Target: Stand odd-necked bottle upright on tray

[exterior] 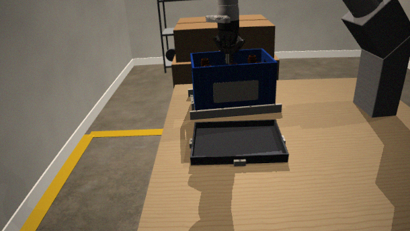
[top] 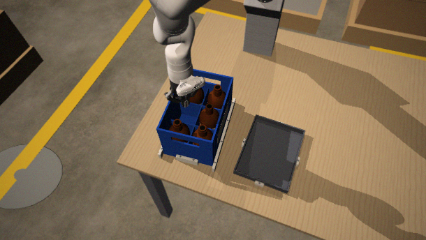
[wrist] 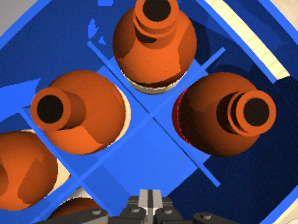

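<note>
Hanging fingers-down at the mouth of the blue crate (top: 186, 150) (exterior: 201, 84) (wrist: 295, 192), with the Robotiq gripper (top: 185, 104) (exterior: 227, 62) (wrist: 149, 203) fully closed, fingertips together and nothing gripped. Near the vacant compartment (top: 187, 115) (wrist: 150, 162), in the middle of a long side of the crate. Around the jaws, five brown bottles (top: 209, 118) (wrist: 82, 115), all upright in compartments of their own (one only partly in sight from the wrist). Impossible to tell by the necks which bottle is odd (differences too slight to judge here), but certainly among those around the jaws, in the crate. Beyond the crate's long wall from the jaws, and lower down, the black tray (top: 269, 153) (exterior: 238, 142), flat on the wooden table (top: 335, 132) (exterior: 302, 198) with no bottle on it. Between jaws and tray, a long grey rail (top: 223, 136) (exterior: 235, 111) just beside the crate.
</note>
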### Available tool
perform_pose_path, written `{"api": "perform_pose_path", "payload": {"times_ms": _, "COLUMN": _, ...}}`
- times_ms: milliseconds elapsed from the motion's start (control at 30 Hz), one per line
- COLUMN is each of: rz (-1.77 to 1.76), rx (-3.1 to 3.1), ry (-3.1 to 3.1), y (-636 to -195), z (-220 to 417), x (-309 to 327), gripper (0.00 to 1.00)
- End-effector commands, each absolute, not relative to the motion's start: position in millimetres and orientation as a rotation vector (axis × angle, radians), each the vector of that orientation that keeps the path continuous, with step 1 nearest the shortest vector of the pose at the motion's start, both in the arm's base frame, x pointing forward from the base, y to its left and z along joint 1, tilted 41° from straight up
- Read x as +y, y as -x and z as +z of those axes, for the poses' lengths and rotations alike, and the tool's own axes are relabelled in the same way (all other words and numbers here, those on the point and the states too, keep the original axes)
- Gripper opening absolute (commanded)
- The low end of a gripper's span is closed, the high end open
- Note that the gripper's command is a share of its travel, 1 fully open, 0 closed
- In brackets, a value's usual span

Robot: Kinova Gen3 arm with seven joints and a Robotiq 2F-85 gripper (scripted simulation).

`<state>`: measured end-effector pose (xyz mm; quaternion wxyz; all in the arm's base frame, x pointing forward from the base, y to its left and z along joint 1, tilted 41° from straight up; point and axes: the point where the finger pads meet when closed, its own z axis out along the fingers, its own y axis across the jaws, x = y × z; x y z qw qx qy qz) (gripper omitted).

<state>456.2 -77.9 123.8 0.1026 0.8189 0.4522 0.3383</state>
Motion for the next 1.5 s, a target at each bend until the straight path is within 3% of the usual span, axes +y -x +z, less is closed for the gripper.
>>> {"api": "perform_pose_path", "payload": {"times_ms": 0, "rz": 0.999, "rx": 1.334, "ry": -2.416, "y": -456.2, "z": 124.3, "x": -78.1, "gripper": 0.0}}
{"api": "perform_pose_path", "payload": {"times_ms": 1233, "rz": 0.999, "rx": 1.334, "ry": -2.416, "y": -456.2, "z": 124.3, "x": -78.1, "gripper": 0.0}}
{"api": "perform_pose_path", "payload": {"times_ms": 1267, "rz": 0.999, "rx": 1.334, "ry": -2.416, "y": -456.2, "z": 124.3, "x": -78.1, "gripper": 0.64}}
{"api": "perform_pose_path", "payload": {"times_ms": 1467, "rz": 0.999, "rx": 1.334, "ry": -2.416, "y": -456.2, "z": 124.3, "x": -78.1, "gripper": 0.64}}
